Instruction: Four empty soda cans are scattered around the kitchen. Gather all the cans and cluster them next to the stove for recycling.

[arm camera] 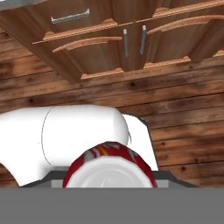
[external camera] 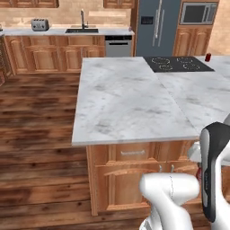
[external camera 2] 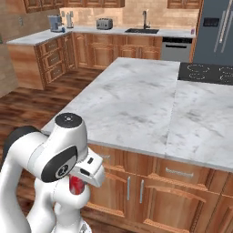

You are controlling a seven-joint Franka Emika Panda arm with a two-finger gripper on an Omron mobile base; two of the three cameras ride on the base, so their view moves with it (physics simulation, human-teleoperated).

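A: Is anything being held by the gripper (external camera 2: 78, 185)?
B: A red soda can (arm camera: 109, 165) is being clamped in it, low before the island cabinets (arm camera: 131, 39), well apart from the stove (external camera: 177, 64)

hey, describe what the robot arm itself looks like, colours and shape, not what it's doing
The arm is made of smooth, rounded glossy white segments with dark grey to black joint sections. One joint has a flat round dark cap with small light marks on it. Another link shows a long black band edged in white. No loose cables are visible.
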